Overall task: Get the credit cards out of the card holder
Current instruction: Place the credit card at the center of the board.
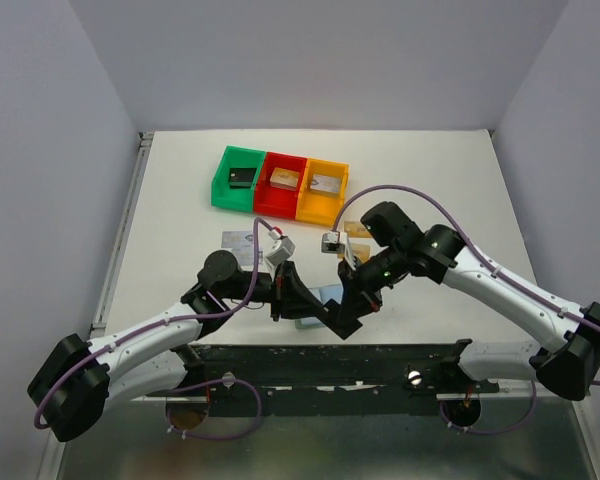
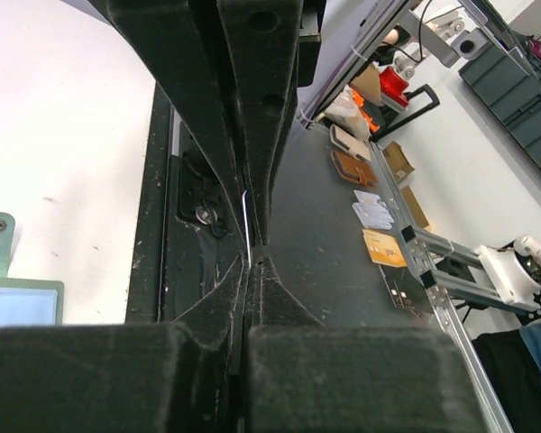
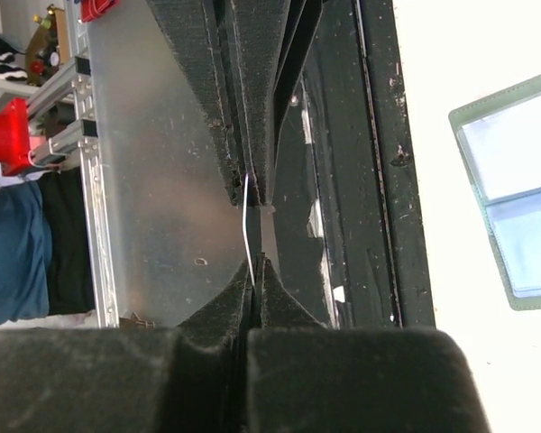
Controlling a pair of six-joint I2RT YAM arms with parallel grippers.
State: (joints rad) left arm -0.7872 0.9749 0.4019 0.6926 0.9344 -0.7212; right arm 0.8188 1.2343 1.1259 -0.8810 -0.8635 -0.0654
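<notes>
Left pincer [image 2: 251, 271], right pincer [image 3: 256, 271] clamping credit card [image 3: 245, 221] edge-on, lengthwise between them

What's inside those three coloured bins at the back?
A black block in the green bin, a tan block in the red bin, a grey block in the orange bin. Anything beneath a block is hidden.

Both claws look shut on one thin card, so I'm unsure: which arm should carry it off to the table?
Probably left. The left claw and right claw both pinch the card edge-on near the card holder; a silvery card already lies on the table on the left arm's side.
</notes>
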